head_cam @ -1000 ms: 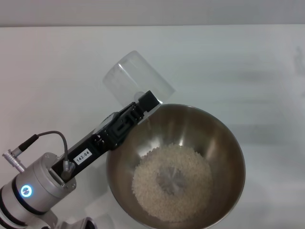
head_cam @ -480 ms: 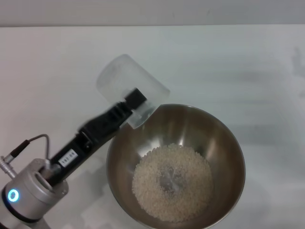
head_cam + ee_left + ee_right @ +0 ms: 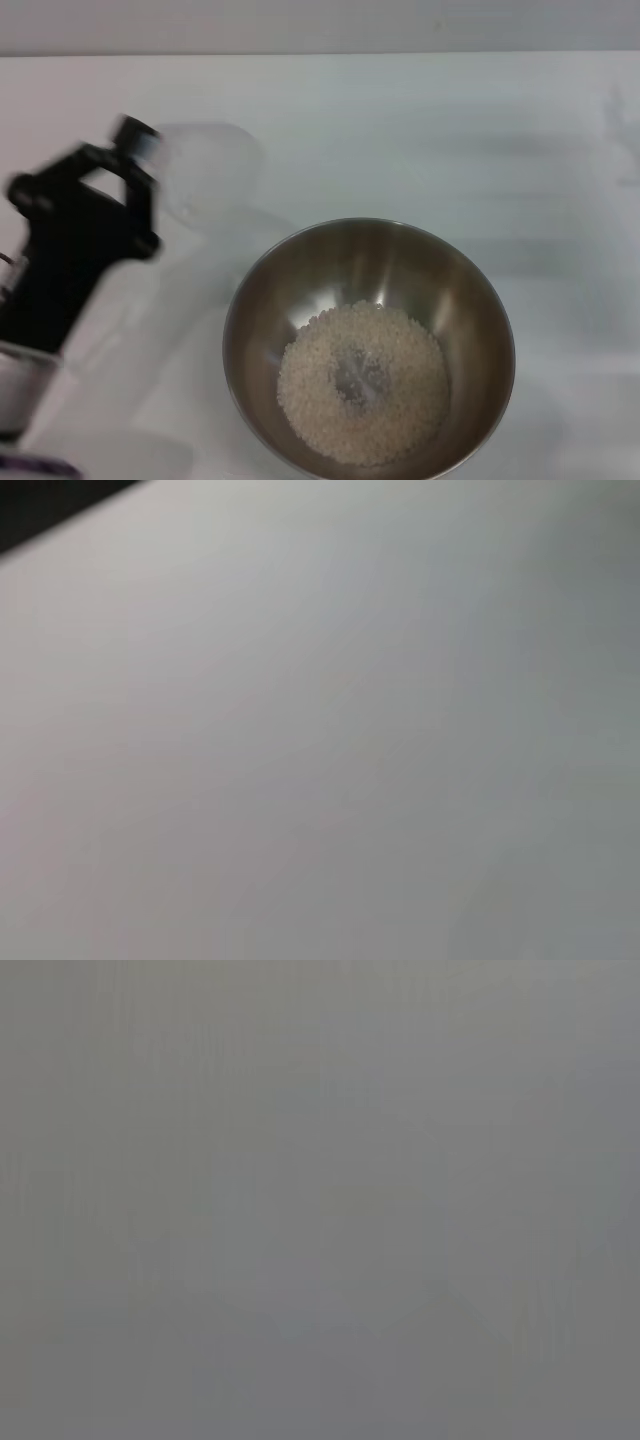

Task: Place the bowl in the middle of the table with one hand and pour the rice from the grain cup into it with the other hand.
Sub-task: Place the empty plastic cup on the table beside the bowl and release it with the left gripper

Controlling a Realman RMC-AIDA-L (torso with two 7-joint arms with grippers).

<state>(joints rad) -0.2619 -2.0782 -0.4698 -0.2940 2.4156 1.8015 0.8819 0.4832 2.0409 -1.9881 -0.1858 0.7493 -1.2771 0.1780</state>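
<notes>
the large round stainless-steel bowl (image 3: 368,345) sits on the plain white table (image 3: 450,130), whitish rice (image 3: 360,382) heaped inside. the black left gripper (image 3: 130,175) clasps the small translucent plastic grain cup (image 3: 205,175) left of the bowl. the cup looks light, thin-walled and probably slippery, likely best held at its wall.

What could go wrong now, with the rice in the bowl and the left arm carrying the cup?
1. The left gripper carries the grain cup beside the bowl; a careless swing might knock the rim and spill the rice.
2. The cup looks blurred, so it might slip or land tilted on the table.
</notes>
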